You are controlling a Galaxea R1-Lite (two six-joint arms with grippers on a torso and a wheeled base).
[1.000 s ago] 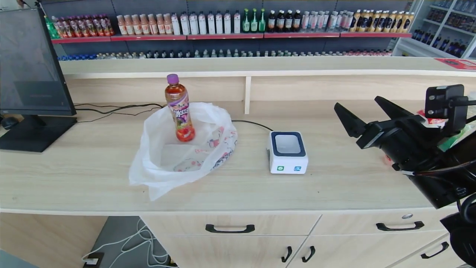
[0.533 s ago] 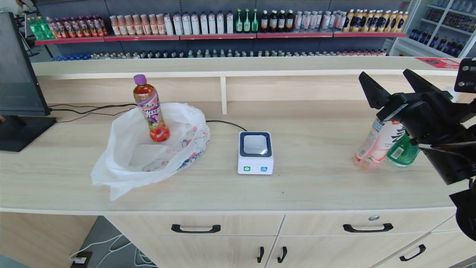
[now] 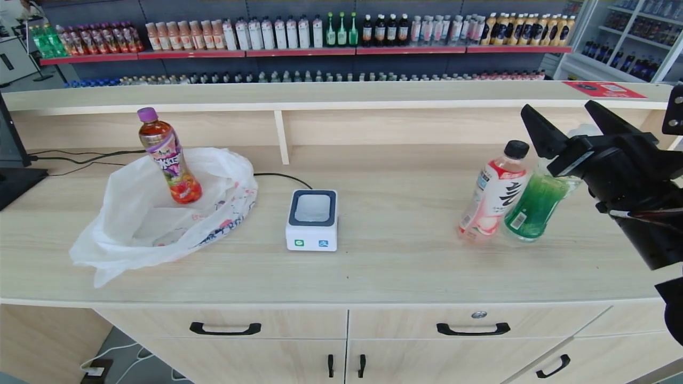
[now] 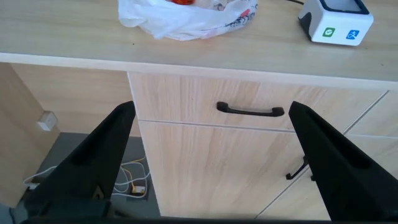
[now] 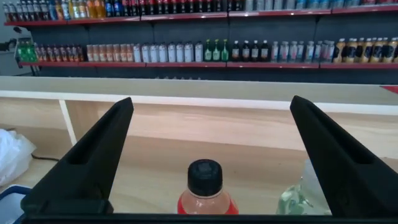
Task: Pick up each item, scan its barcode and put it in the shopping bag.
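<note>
The right gripper (image 3: 557, 108) hung with its fingers spread wide and nothing between them. It was above the counter (image 3: 400, 266) at the three o'clock end, near the top of the green bottle (image 3: 533, 205). In the right wrist view the black cap (image 5: 204, 176) of the pink bottle (image 3: 493, 194) showed low in the gap between the fingers, farther off and not gripped. Both bottles stood on the counter, the green one just at three o'clock of the pink; whether they touched could not be told.

The scanner (image 3: 312, 220) sat near the counter's middle, window up, with the pink bottle well apart at its three o'clock. A cable (image 3: 283, 177) ran from it toward eleven o'clock. At the scanner's nine o'clock lay the bag (image 3: 133, 224), white, its mouth open, spread on the counter. The red bottle (image 3: 169, 157), purple-capped, stood inside the bag at its twelve o'clock side.

The left gripper (image 4: 211, 107) was also wide open and empty. It was held low before the counter front, facing a drawer (image 4: 180, 96) with a black handle (image 4: 250, 111). Shelves (image 3: 299, 50) of drinks lined the wall at twelve o'clock.
</note>
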